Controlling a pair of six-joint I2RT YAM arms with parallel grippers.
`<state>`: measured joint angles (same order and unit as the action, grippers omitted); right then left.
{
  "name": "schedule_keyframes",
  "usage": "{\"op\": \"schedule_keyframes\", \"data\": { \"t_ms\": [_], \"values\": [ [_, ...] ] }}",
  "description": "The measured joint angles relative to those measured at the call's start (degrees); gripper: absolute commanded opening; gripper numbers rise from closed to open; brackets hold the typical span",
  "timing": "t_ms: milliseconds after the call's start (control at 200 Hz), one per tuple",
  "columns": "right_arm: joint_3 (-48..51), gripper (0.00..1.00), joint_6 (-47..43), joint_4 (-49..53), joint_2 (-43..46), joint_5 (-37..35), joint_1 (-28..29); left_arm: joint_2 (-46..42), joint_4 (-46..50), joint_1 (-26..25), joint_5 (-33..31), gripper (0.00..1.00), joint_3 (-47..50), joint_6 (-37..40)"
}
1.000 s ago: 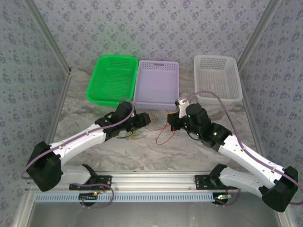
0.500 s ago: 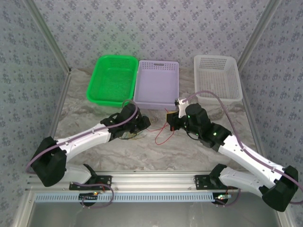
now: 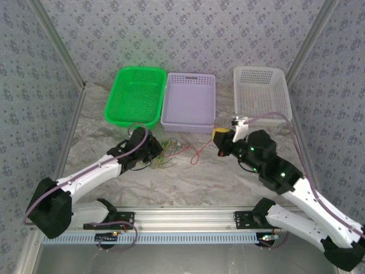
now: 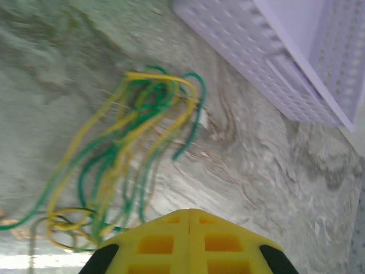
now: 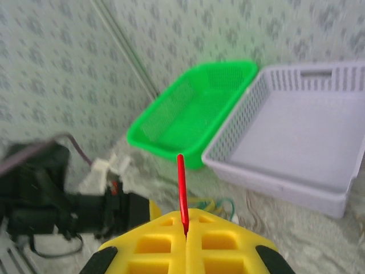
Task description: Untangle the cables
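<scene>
The cables (image 3: 165,152) lie on the marbled surface (image 3: 188,182), just in front of the purple basket (image 3: 189,101) and between the two arms. Most of them form a loose bundle of yellow and green wires (image 4: 151,105). In the left wrist view these wires curve over one another in long loops, and the near corner of the purple basket (image 4: 274,51) stands beyond them, at the upper right.

The left pincer (image 3: 153,154) is low over the surface, at the left side of the bundle. In its own camera the two yellow fingers (image 4: 154,245) are pressed together along the middle line, and I see nothing between them. The left pincer (image 4: 189,220) is just above the near end of the loops, but I cannot tell if it touches them.

The red wire (image 3: 201,150) runs apart from the bundle. It goes from the left pincer's tip near the bundle, to the right and upward, to the right pincer (image 3: 218,134), which is in front of the right corner of the purple basket. In the right wrist view the right pincer (image 5: 186,220) is closed, and the red wire (image 5: 181,188) comes straight out from the line where the yellow fingers (image 5: 228,242) meet, so it is clamped there. Behind it I see the green basket (image 5: 194,108), the purple basket (image 5: 302,131) and a little of the yellow and green wires (image 5: 214,204) on the surface.

The white basket (image 3: 261,94) stands at the far right, well apart from the cables.
</scene>
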<state>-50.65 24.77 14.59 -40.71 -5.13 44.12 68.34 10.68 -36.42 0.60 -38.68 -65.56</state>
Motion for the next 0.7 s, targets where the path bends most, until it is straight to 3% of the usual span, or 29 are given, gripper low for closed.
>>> {"op": "schedule_keyframes", "data": {
  "t_ms": [295, 700],
  "values": [
    [-1.51, 0.00, -0.09, -6.93, 5.95, -8.66, -0.37, -6.49, -1.77, 3.72, 1.64, 0.00, 9.86, -5.60],
    [-4.00, 0.00, 2.97, -13.64, -0.07, -11.63, -6.49, -14.93, -7.34, 4.17, 3.72, 0.00, 16.06, -12.24]
  ]
}}
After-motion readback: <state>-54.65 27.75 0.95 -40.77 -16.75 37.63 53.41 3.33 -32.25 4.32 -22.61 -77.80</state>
